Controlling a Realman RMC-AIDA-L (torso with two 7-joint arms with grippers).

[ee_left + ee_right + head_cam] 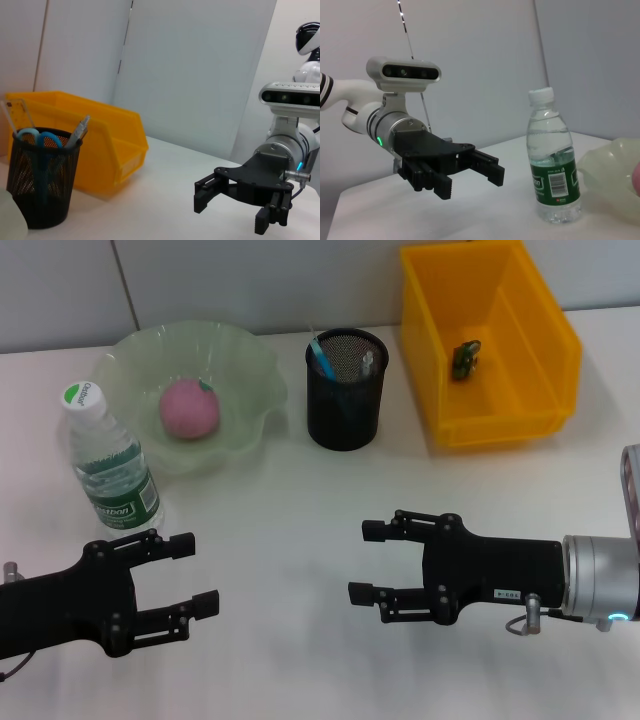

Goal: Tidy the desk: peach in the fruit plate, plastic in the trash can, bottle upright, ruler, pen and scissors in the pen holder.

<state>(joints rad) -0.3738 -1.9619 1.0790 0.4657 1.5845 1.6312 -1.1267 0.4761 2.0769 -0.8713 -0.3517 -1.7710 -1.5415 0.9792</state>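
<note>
Hands first: left hand and right hand hover wide and empty over the bench. Beyond stand the upright bottle, peach in fruit plate, filled pen holder, and plastic in trash can.

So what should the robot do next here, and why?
Probably nothing more than drawing both arms back. The peach sits in the fruit plate, the plastic lies in the trash can, the bottle stands upright, and the scissors and pen stand in the pen holder. The left end effector and right end effector are open and empty.
</note>
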